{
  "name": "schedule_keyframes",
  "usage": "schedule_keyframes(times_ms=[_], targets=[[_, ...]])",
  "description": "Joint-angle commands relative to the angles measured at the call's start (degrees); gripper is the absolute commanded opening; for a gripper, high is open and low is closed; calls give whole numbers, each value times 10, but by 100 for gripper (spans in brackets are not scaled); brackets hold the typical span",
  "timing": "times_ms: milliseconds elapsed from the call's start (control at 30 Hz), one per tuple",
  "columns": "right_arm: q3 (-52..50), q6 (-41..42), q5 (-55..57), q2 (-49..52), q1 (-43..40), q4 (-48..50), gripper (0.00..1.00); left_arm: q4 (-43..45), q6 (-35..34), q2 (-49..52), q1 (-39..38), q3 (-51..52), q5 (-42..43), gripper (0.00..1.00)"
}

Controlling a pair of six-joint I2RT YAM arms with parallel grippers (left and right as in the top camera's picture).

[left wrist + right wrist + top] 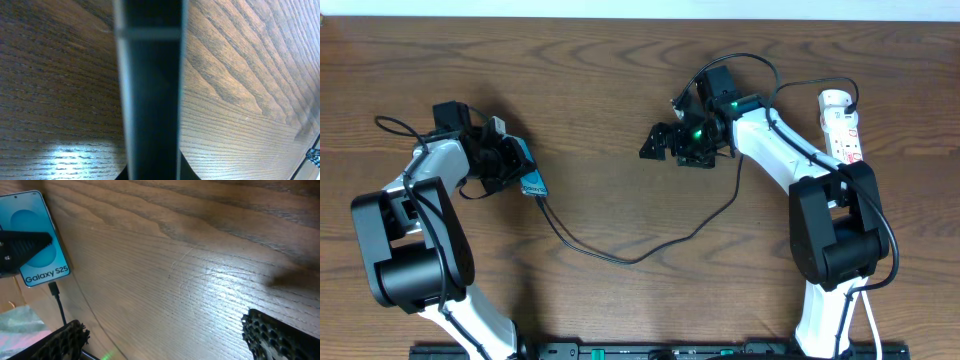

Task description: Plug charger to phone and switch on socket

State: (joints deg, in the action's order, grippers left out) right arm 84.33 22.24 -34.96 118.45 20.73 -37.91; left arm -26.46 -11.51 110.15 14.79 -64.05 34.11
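**Right wrist view: phone clamped, cable tip at its port**

The phone (35, 237) has a cyan screen with a lighter oval and the black words "Galaxy S25", the only writing that can be read anywhere. It sits in the left half of the counter (620, 60), about midway between the back and front edges. The left end effector (510, 160) is clenched on it, one black finger (27, 247) lying across the glass. The left wrist view shows only a dark slab between wood grain, probably the phone edge-on.

The phone looks rigid, light and slick, and its screen is fragile. It is best held across its long edges or flat faces, well clear of the bottom port.

The charger (620, 258) meets the phone's bottom edge, where its small plug tip looks seated, though how deep it goes I cannot tell. From there the thin black cable sags toward the front edge, then climbs right toward the right arm. It is limp and light, so it will snag or drag if it is pulled. It should be gripped at the stiff plug body, not along the cord.

The right end effector (660, 140) hangs released over the counter's middle, jaws wide and holding nothing.

The socket (842, 125) lies near the back right corner, a rigid white strip with red marks. Its switch probably needs a firm fingertip press, and pressing it appears to be the step left to do.
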Motion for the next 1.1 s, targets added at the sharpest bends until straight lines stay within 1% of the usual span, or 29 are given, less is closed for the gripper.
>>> schedule_keyframes(times_ms=[0,467,500,567,600,633,933,1000,1067], targets=[[11,-9,3,-8,-2,0,99,2,16,2,-1,5,-8,7],[11,-9,3,-8,-2,-1,99,-2,14,2,-1,5,-7,8],[11,-9,3,-8,-2,-1,99,-2,14,2,-1,5,-7,13],[11,-9,3,-8,-2,-1,99,-3,14,2,-1,5,-7,17],[11,-9,3,-8,-2,-1,99,-3,14,2,-1,5,-7,17],[11,-9,3,-8,-2,-1,99,-3,14,2,-1,5,-7,22],[11,-9,3,-8,-2,-1,99,-8,14,2,-1,5,-7,22],[11,-9,3,-8,-5,-5,99,-9,14,2,-1,5,-7,23],[11,-9,3,-8,-5,-7,99,-13,14,2,-1,5,-7,26]])
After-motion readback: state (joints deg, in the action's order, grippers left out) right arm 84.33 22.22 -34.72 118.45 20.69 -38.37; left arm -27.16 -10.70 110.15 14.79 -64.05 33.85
